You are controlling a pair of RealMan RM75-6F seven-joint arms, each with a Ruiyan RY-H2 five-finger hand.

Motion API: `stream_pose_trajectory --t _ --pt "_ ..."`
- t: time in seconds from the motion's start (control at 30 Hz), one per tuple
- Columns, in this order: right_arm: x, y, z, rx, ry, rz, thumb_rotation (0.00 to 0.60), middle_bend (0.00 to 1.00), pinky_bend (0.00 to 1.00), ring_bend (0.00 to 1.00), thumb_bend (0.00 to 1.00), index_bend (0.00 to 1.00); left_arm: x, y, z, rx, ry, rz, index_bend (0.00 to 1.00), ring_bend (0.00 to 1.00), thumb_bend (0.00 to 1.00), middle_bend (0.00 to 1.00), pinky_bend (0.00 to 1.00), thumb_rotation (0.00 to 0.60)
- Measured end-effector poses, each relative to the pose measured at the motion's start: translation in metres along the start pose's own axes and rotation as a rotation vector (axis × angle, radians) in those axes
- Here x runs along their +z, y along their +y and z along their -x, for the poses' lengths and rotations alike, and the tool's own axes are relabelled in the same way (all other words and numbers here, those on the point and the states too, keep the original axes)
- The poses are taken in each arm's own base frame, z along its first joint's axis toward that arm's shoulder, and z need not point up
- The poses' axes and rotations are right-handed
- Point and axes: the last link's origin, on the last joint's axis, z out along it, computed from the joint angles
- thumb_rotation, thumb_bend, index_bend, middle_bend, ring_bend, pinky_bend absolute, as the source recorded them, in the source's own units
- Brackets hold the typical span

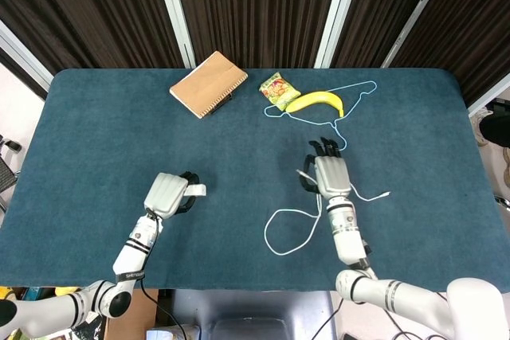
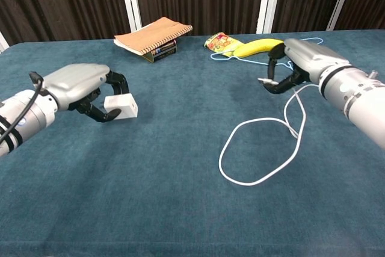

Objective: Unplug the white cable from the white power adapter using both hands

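My left robot hand (image 2: 84,85) has its fingers curled around the white power adapter (image 2: 120,106), holding it low over the near-left part of the worktop (image 1: 103,133); in the head view the adapter (image 1: 194,190) pokes out to the right of the hand (image 1: 166,194). My right robot hand (image 2: 298,64) pinches the plug end of the white cable (image 2: 264,151) between thumb and fingers, with the other fingers curled in close. In the head view that hand (image 1: 330,176) sits over the right half of the worktop, well apart from my left one, and the plug is clear of the adapter, so the two are already separated.

From my right hand the cable (image 1: 291,228) drops to the blue cloth and forms a wide loop between my arms, then runs back under my wrist, and its free end lies out to the right.

Along the far edge lies a brown spiral notebook (image 1: 208,84), resting on a small dark object I cannot make out. To its right sit a colourful snack packet (image 1: 276,88) and a banana (image 1: 315,101), the banana lying across a light blue wire hanger (image 1: 343,113).
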Motion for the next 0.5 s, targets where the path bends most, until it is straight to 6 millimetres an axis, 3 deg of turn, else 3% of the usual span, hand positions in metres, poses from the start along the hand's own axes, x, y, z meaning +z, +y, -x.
stream_pose_trajectory --t 0.1,0.17,0.27,0.4,0.5 --pt "0.005 0.012 0.008 0.003 -0.028 0.021 0.600 0.25 0.00 0.02 0.68 0.62 0.002 0.000 0.006 0.011 -0.038 0.006 0.47 0.61 0.48 0.40 0.94 0.600" --pt "0.006 0.013 0.011 0.015 -0.037 0.018 0.600 0.24 0.00 0.02 0.68 0.54 0.004 -0.001 0.007 0.013 -0.064 0.009 0.40 0.42 0.45 0.32 0.75 0.600" --pt "0.005 0.011 0.008 0.023 -0.030 0.000 0.600 0.21 0.00 0.01 0.68 0.42 0.005 -0.003 0.004 0.007 -0.070 0.009 0.30 0.28 0.43 0.24 0.53 0.600" --pt "0.003 0.012 0.002 0.022 -0.033 -0.014 0.600 0.18 0.00 0.00 0.68 0.30 0.004 -0.004 0.003 -0.001 -0.097 0.006 0.26 0.13 0.42 0.20 0.29 0.600" --pt "0.000 0.016 -0.003 0.024 -0.035 -0.023 0.600 0.14 0.00 0.00 0.64 0.20 0.001 -0.002 0.000 -0.004 -0.099 0.008 0.25 0.08 0.41 0.16 0.23 0.600"
